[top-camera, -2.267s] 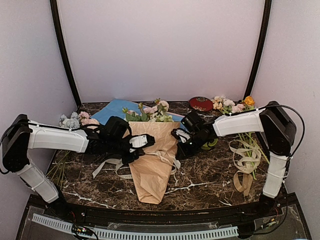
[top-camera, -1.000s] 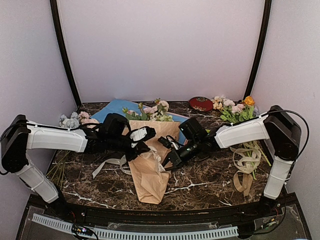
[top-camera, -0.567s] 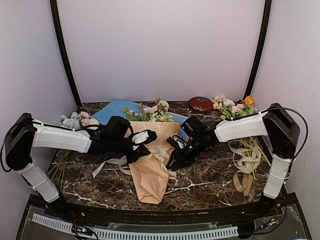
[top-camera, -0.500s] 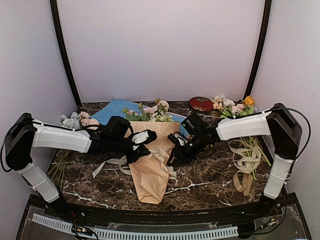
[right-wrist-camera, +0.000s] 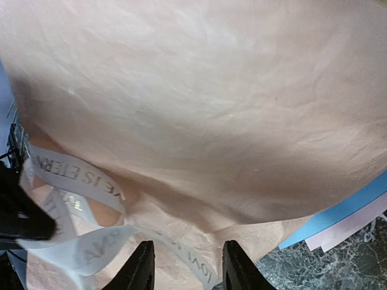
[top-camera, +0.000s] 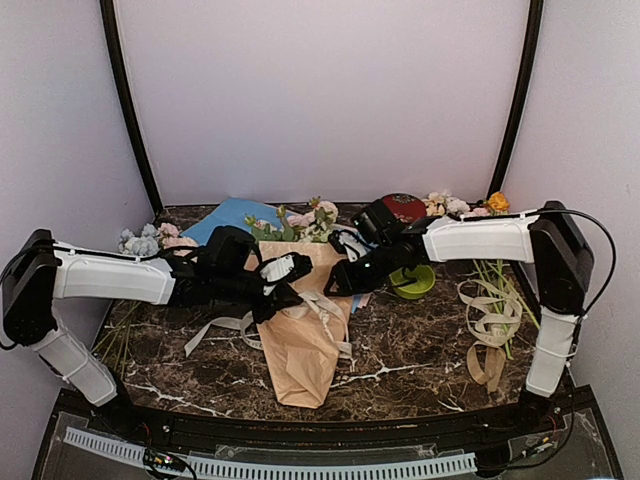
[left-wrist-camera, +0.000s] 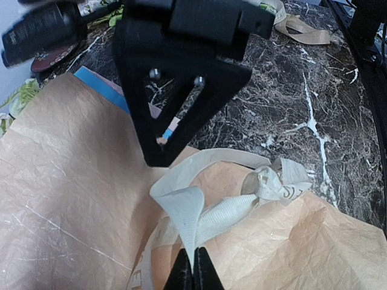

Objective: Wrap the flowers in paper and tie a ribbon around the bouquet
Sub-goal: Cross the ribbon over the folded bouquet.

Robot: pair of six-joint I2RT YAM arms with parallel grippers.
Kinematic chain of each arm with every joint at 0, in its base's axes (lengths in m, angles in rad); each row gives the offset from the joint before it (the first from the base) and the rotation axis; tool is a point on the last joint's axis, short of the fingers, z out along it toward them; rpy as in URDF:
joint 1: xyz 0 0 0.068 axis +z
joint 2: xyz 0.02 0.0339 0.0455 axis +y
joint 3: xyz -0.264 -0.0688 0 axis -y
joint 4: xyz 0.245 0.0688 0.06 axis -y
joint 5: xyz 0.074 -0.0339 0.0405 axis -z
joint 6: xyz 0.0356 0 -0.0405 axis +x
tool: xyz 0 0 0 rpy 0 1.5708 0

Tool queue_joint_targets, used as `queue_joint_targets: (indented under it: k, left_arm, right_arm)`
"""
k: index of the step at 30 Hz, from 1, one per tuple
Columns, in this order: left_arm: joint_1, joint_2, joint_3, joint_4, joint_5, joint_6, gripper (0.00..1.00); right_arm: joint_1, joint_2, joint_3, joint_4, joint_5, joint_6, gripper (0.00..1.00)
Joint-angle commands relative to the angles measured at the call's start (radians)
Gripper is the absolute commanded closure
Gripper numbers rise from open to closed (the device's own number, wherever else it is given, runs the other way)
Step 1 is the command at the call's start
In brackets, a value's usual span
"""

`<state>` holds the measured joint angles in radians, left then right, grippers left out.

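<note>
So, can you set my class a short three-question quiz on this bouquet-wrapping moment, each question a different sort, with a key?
1. True or false: the left gripper is shut on the ribbon.
2. Which of these shows from under the edge of the paper in the right wrist view? A) a light blue sheet B) a green cloth C) a wooden board
3. Fill in the word: the fingers of the right gripper stand ____ above the paper, with nothing gripped between them.

Key: 1 true; 2 A; 3 open.
</note>
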<state>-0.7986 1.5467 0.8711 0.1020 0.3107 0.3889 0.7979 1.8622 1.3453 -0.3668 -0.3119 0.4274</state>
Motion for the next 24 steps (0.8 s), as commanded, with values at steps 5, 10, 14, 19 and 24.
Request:
queue_joint_targets:
  k: [5,10,14,19,24]
  left_arm:
    - [-0.001,-0.057,0.022,0.014,-0.004,0.005,1.0]
    - [-0.002,-0.059,0.025,0.008,-0.01,0.006,1.0]
    - [-0.002,-0.059,0.027,0.005,-0.013,0.006,1.0]
    - [-0.001,-0.056,0.03,0.003,-0.01,0.001,1.0]
    - [-0.002,-0.078,0.021,0.014,0.045,0.001,1.0]
  right_arm:
    - [0.003,0.052,-0.044,0.047,-0.077,-0.011,0.65]
    - [0.008,0.037,-0.095,0.076,-0.119,0.027,0.78]
    - [0.011,0.022,-0.123,0.066,-0.125,0.029,0.77]
    - [0.018,0.021,-0.151,0.113,-0.203,0.024,0.68]
    - [0.032,0.058,-0.095,0.173,-0.249,0.019,0.69]
